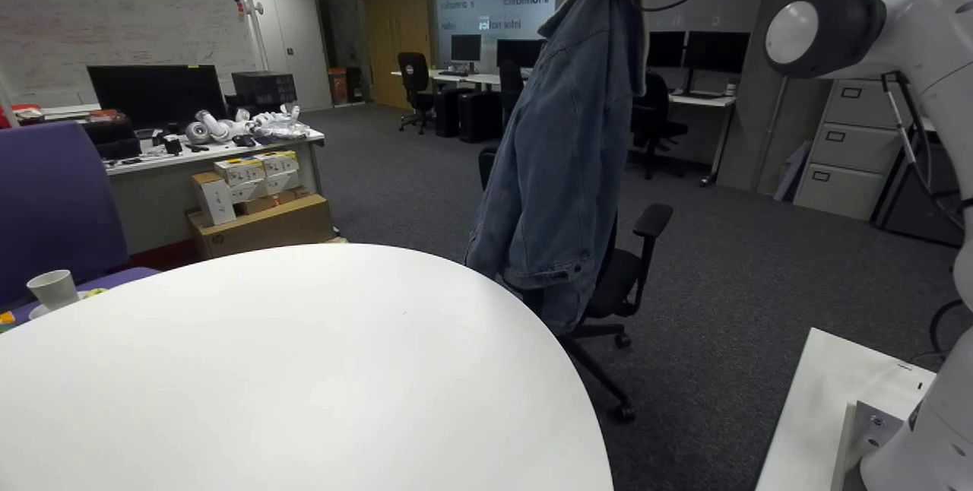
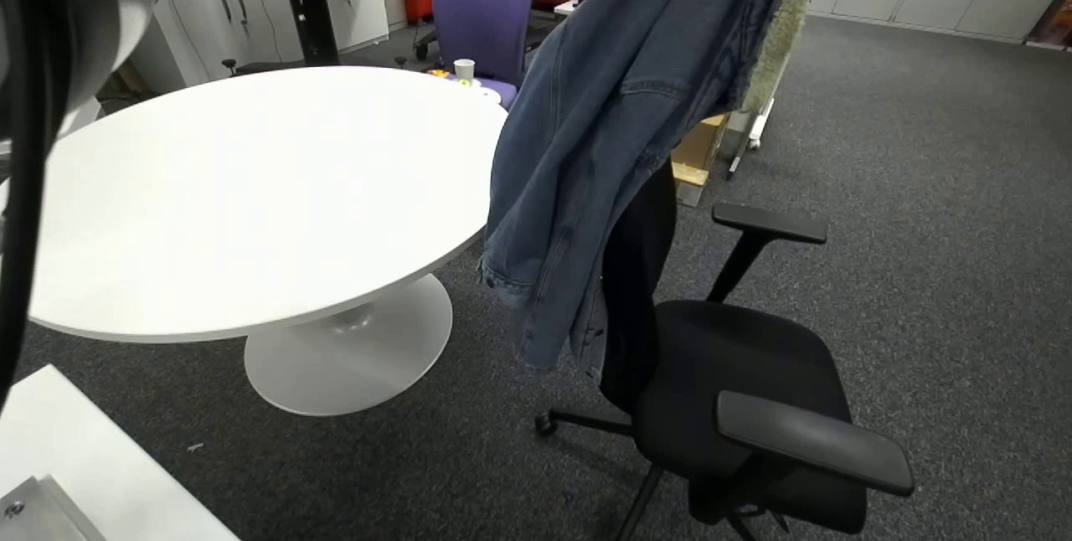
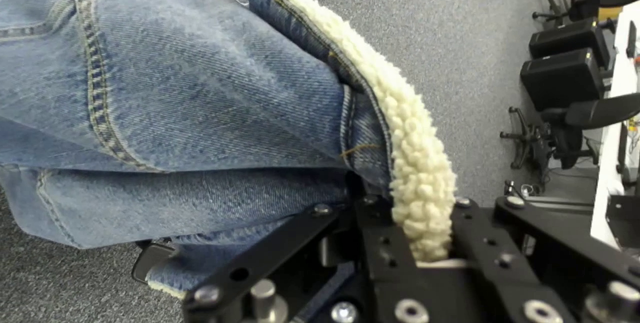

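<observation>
White table stands on grey office carpet, near a denim jacket the gripper pinches

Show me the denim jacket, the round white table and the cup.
Denim jacket (image 3: 215, 108), in the wrist view: on its blue denim cloth.
Round white table (image 2: 276, 198), in an exterior view: on its bare top.
Cup (image 1: 58, 294), in an exterior view: on its outer side.

In my wrist view, the jacket is twilled denim at ten o'clock from my smooth, matt fingers, its edging nubbly fleece between them, the carpet coarse at one o'clock, the bolts glossy metal at six.
</observation>
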Controlling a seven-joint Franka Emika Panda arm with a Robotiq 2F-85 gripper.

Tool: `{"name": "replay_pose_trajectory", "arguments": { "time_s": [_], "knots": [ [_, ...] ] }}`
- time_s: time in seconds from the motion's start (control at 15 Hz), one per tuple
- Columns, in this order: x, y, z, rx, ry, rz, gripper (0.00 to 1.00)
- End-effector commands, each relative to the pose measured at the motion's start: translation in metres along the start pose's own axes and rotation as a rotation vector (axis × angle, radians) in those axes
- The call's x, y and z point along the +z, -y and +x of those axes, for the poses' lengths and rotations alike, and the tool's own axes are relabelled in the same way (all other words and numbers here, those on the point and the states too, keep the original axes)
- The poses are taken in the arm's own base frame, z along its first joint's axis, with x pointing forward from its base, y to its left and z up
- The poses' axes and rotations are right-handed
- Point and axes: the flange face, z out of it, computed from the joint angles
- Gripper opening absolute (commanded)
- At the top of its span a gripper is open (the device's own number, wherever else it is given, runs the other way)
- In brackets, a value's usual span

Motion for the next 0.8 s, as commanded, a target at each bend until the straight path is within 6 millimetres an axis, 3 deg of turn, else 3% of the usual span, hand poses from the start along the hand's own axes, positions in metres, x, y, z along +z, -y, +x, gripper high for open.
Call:
{"name": "replay_pose_trajectory", "arguments": {
  "time_s": [0.0, 0.33, 0.6, 0.73],
  "knots": [
    [-0.037, 0.024, 0.037, 0.111, -0.007, 0.132, 0.03],
    [-0.024, 0.035, 0.081, 0.155, -0.090, 0.201, 0.03],
    [0.023, 0.033, 0.102, 0.085, -0.221, 0.259, 0.03],
    [0.043, 0.030, 0.102, 0.004, -0.253, 0.281, 0.03]
  ]
}}
